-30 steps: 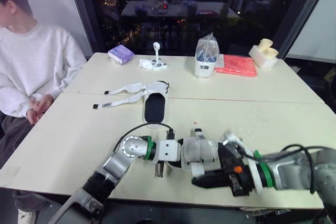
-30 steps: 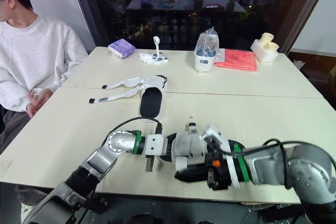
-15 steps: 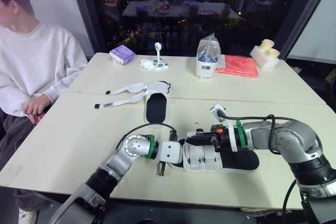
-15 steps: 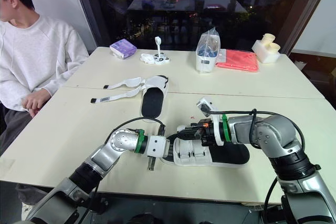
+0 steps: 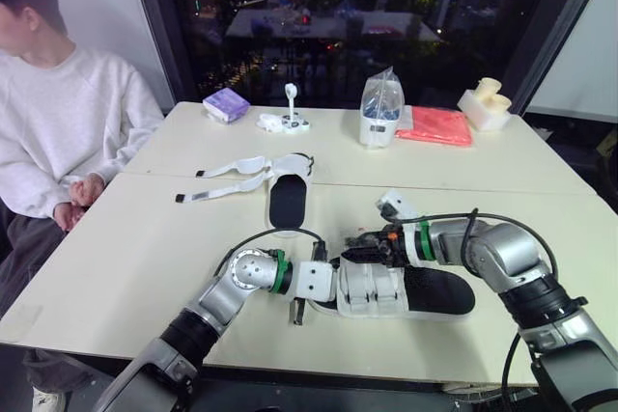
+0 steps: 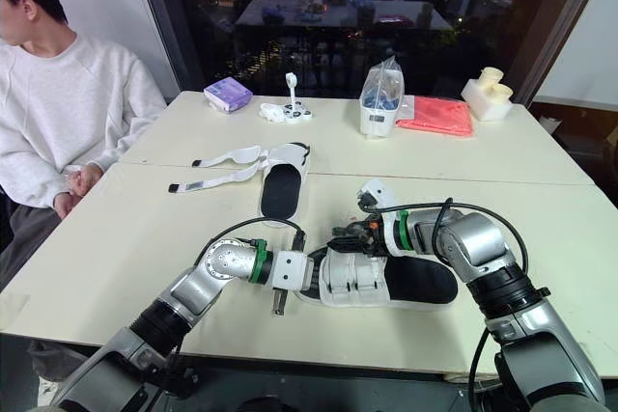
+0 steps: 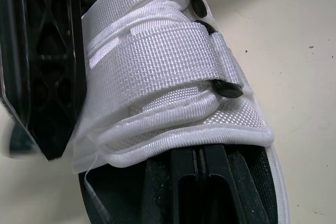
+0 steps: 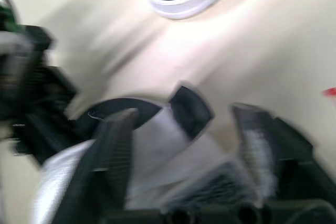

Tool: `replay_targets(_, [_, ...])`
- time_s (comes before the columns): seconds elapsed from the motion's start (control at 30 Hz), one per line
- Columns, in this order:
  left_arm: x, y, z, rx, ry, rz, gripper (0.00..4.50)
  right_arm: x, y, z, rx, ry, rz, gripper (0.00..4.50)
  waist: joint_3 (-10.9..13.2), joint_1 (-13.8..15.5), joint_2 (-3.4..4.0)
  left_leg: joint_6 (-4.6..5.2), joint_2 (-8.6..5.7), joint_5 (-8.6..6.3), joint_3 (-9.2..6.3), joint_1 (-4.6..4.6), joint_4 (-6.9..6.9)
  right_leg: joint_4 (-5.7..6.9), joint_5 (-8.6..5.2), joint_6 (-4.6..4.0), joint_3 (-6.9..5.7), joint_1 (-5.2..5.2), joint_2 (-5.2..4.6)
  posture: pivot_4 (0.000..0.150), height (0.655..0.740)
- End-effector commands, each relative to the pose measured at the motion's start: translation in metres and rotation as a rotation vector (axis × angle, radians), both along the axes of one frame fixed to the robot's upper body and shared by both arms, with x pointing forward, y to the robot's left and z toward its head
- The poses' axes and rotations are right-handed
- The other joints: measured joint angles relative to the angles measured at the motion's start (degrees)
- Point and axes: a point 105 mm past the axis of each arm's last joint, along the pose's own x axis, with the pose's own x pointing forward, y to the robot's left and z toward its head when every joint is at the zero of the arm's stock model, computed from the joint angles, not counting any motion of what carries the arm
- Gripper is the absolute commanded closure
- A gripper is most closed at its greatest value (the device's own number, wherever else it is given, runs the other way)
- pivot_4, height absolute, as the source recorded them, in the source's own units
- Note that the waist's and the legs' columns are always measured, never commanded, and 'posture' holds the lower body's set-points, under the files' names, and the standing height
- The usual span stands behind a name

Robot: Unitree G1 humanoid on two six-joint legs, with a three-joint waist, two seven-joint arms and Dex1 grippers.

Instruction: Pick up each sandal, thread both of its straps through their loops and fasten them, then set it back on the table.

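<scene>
- Left eye view, lower centre: the near sandal lies flat by the near edge of the worktop. It seems to rest on it. Both of its straps are folded shut across the upper.
- The far sandal sits mid-frame, well apart from both arms. Its loose straps trail toward the left of the frame, so that half of the task looks undone.
- Risk: the right jaws sit at the upper's far side, right over the strap ends. A careless pull-back could catch a tab and peel it open again.
- Risk: both left fingers, shut together, reach in at the upper's toe opening. Drawing them out carelessly could drag the sandal, and with the edge so near it could slide off.
- Risk: if the fastening was never pressed firm, a strap may spring loose once both jaws move away.
- Left jaws: closed at the sandal's toe end. Both fingers sit together on the black footbed at the white upper's edge, with no webbing between them.
- Right jaws: spread apart in the right wrist view, with a finger either side of the white webbing. That view is too blurred to tell whether they touch it, and nothing appears gripped.
- A person sits at the left edge of the frame, hands off the worktop.
</scene>
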Motion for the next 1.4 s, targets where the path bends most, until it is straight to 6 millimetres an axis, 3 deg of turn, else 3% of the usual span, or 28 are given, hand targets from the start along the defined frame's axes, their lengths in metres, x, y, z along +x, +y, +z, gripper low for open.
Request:
replay_targets(0.03, [-0.021,0.015,-0.067,0.225,0.168,0.009,4.50,0.011,0.005,-0.003,-0.082,-0.083,0.018,0.50,0.0,0.0,0.00,0.01,0.00,0.00,0.00,0.00,0.00,0.00,0.00,0.00,0.00,0.00,0.00,0.150,0.7400])
replay_targets(0.4, [-0.019,0.018,-0.066,0.209,0.174,0.041,4.50,0.054,0.000,-0.022,-0.426,-0.327,0.095,0.50,-0.1,-0.1,0.08,-0.20,-0.02,0.12,0.00,0.02,0.00,0.03,-0.01,-0.01,0.01,0.00,0.13,0.150,0.7400])
replay_targets(0.47, [-0.018,0.019,-0.066,0.209,0.169,0.047,4.50,0.058,-0.003,-0.016,-0.461,-0.381,0.115,0.50,-0.1,-0.1,0.09,-0.24,-0.05,0.14,0.00,0.02,-0.01,0.03,-0.01,-0.02,0.01,0.00,0.12,0.150,0.7400])
replay_targets(0.63, [-0.011,0.023,-0.062,0.164,0.176,0.102,4.50,0.064,-0.009,0.043,-0.393,-0.593,0.059,0.50,0.0,-0.1,0.20,-0.30,-0.07,0.18,0.01,0.01,-0.02,0.02,-0.01,-0.01,0.04,0.00,0.11,0.150,0.7400])
replay_targets(0.73, [-0.003,0.023,-0.047,0.070,0.196,0.144,4.50,0.055,-0.032,0.082,-0.403,-0.796,-0.013,0.50,0.0,-0.1,0.21,-0.31,-0.06,0.18,0.00,0.01,-0.03,0.02,-0.01,-0.01,0.04,-0.02,0.11,0.150,0.7400])
replay_targets(0.87, [0.005,0.025,-0.026,-0.059,0.236,0.183,4.50,0.033,-0.058,0.091,-0.501,-1.012,-0.014,0.50,0.0,-0.4,0.15,-0.32,-0.04,0.17,-0.01,-0.03,-0.11,0.02,-0.05,0.08,0.03,-0.09,0.11,0.150,0.7400])
replay_targets(1.03, [0.011,0.042,0.004,-0.122,0.199,0.187,4.50,-0.004,-0.083,0.071,-0.674,-1.201,0.164,0.50,0.6,-1.9,0.20,-0.41,-0.01,0.37,0.15,-0.14,-0.31,0.15,-0.06,0.19,0.07,-0.11,0.19,0.150,0.7400])
replay_targets(1.2, [0.016,0.060,0.036,-0.173,0.173,0.205,4.50,-0.042,-0.087,0.050,-0.758,-1.399,0.430,0.50,1.5,-3.6,0.12,-0.75,0.15,0.68,0.50,-0.16,-0.50,0.74,-0.11,0.25,0.40,-0.63,0.31,0.150,0.7400])
replay_targets(1.4, [0.021,0.078,0.061,-0.217,0.190,0.254,4.50,-0.059,-0.078,0.032,-0.693,-1.542,0.603,0.50,2.0,-4.4,-0.07,-1.04,0.23,0.89,0.63,-0.05,-0.86,0.76,-0.17,0.25,0.55,-0.76,0.43,0.150,0.7400])
